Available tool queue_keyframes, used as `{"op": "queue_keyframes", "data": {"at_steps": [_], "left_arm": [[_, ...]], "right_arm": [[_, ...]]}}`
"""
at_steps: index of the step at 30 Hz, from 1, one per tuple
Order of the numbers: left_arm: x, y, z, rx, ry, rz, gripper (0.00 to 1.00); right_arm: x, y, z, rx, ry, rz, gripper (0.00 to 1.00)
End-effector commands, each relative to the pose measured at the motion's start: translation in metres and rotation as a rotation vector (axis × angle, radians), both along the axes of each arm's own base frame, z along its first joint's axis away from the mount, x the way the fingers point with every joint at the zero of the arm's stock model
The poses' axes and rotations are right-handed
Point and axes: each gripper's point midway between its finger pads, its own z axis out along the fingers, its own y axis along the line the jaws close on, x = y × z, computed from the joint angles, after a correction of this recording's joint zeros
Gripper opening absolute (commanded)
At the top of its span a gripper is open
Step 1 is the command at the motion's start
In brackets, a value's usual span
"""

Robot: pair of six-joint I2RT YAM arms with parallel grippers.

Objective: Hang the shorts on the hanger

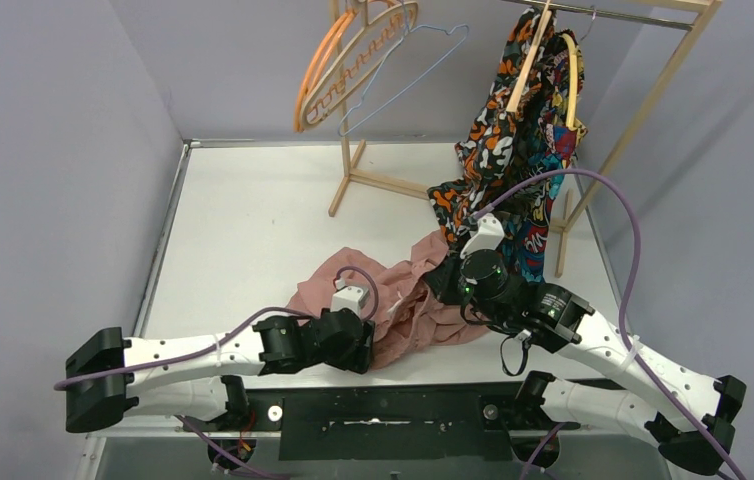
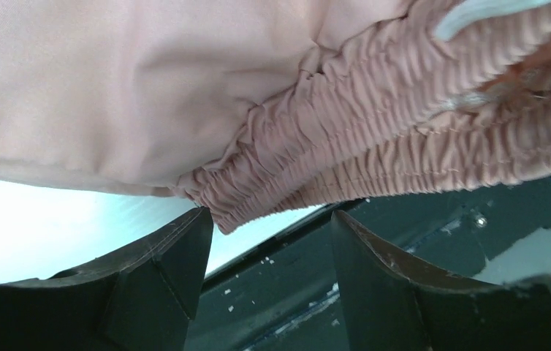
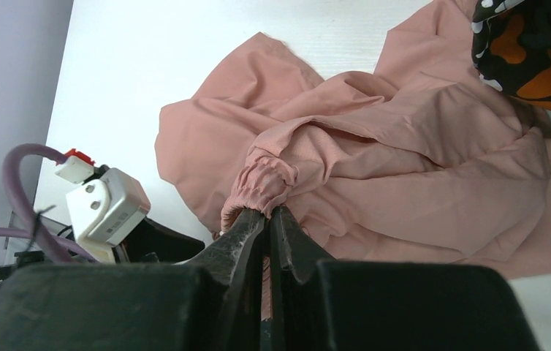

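Right wrist view shows my right gripper [image 3: 267, 213] pressed together on a bunched fold of the gathered waistband [image 3: 261, 179]; the rest of the shorts [image 3: 404, 146] lie crumpled on the white table [image 3: 185, 58], one edge just beside the patterned garment [image 3: 528, 44]. In the left wrist view my left gripper [image 2: 272, 219] is spread; the elastic edge sits right at the fingertips but nothing is clamped, and the white drawstring [image 2: 477, 14] shows at the top corner. From the top camera the shorts are a heap near the arm bases, between the two wrists; the hanger [image 1: 405, 85], the thin light-blue wire one, hangs at the far rail next to the orange hanger [image 1: 313, 80], well apart from the cloth.

My worries from here, as I judge them: the right pinch holds only a small tuck of elastic, so a quick lift could let it slide out; if I close the left fingers now I may catch a single layer or the drawstring alone, and the waist would not open evenly; lifting toward the rail, the loose legs could drag against the patterned garment and snag; the wire hanger is light and free-hanging, so any nudge would probably swing it or tangle it with its neighbours.
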Motion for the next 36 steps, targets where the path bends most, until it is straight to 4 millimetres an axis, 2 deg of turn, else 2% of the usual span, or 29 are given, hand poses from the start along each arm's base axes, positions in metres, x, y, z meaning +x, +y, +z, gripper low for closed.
{"op": "queue_keyframes", "data": {"at_steps": [1,4,8,13,14,18,20,21,23,27,28,31,36], "left_arm": [[0.016,-0.007,-0.007,-0.015,-0.075,0.044,0.60],[0.023,0.005,-0.017,0.049,-0.103,0.090,0.60],[0.031,0.015,-0.021,0.079,-0.143,0.137,0.59],[0.040,0.021,-0.022,0.072,-0.183,0.185,0.51],[0.041,0.022,-0.022,0.072,-0.190,0.195,0.47],[0.045,0.027,-0.018,0.081,-0.206,0.226,0.16],[0.046,0.030,-0.009,0.078,-0.215,0.235,0.03],[0.048,0.031,-0.001,0.074,-0.225,0.245,0.00],[0.052,0.032,0.024,0.056,-0.250,0.261,0.00],[0.060,0.034,0.101,-0.022,-0.334,0.267,0.00],[0.063,0.033,0.132,-0.066,-0.365,0.259,0.00],[0.066,0.039,0.206,-0.171,-0.445,0.257,0.00],[0.067,0.058,0.326,-0.307,-0.553,0.266,0.00]], "right_arm": [[0.007,-0.002,0.027,0.069,-0.059,-0.035,0.00],[0.007,-0.001,0.029,0.074,-0.058,-0.031,0.00],[0.005,-0.003,0.027,0.077,-0.052,-0.034,0.00],[0.002,-0.009,0.019,0.079,-0.043,-0.051,0.00],[0.002,-0.010,0.018,0.079,-0.040,-0.055,0.00],[-0.001,-0.015,0.007,0.068,-0.021,-0.067,0.00],[-0.002,-0.016,0.005,0.069,-0.018,-0.070,0.00],[-0.002,-0.017,0.006,0.068,-0.020,-0.072,0.00],[-0.001,-0.022,0.010,0.053,-0.031,-0.085,0.00],[0.003,-0.036,0.039,0.018,-0.097,-0.106,0.00],[0.005,-0.039,0.051,0.014,-0.120,-0.109,0.00],[0.007,-0.047,0.090,0.000,-0.195,-0.101,0.00],[-0.001,-0.047,0.175,0.043,-0.301,-0.014,0.00]]}}
